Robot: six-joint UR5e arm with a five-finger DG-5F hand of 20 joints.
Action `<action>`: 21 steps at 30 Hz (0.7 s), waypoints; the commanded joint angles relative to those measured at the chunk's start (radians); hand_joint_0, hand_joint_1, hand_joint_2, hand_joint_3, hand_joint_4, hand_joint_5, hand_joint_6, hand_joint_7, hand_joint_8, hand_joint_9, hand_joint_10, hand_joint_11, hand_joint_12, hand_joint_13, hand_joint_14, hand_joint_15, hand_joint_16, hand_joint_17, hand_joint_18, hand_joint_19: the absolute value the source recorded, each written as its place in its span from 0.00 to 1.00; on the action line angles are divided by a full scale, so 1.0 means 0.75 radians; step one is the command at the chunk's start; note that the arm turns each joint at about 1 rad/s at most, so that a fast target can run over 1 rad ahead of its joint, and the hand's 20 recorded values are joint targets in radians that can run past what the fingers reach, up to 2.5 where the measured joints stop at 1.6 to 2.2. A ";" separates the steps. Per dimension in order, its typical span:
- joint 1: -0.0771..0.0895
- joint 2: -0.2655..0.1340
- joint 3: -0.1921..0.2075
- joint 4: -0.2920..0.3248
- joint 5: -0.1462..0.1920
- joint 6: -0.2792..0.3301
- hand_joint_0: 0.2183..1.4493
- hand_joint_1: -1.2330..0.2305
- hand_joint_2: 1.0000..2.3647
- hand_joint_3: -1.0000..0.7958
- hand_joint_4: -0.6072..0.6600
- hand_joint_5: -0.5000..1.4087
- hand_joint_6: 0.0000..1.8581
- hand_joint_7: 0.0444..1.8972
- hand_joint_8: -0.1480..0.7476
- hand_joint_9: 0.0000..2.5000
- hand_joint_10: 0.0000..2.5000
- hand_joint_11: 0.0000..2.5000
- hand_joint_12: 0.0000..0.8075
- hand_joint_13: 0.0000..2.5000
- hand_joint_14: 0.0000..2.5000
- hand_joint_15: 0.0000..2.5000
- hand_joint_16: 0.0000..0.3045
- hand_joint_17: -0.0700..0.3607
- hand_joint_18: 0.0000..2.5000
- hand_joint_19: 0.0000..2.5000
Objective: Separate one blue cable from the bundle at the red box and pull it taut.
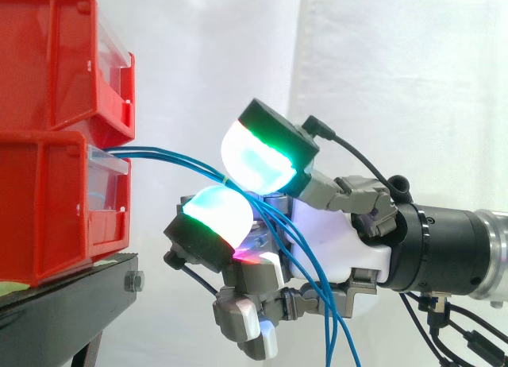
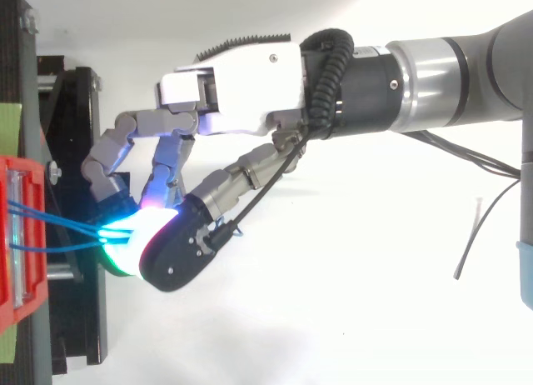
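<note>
Cables (image 1: 159, 154) leave the lower red bin (image 1: 48, 208) and slope right into the hand (image 1: 349, 240). Its curled fingers have the bundle between two glowing pads (image 1: 254, 156). Beyond the pads, the strands droop across the palm and hang down.

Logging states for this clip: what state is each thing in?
hand: partly closed around the blue cables.
blue cables: several together, running from the lower red bin into the hand, hanging loose below.
lower red bin: upright on the black stand.
upper red bin: stacked on it.
</note>
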 commanded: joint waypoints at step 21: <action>-0.001 0.000 -0.002 -0.010 -0.001 -0.002 0.33 0.24 0.00 0.28 0.51 0.18 0.49 0.58 0.49 0.47 0.01 0.41 0.44 0.40 0.01 0.31 0.16 0.42 0.34 0.34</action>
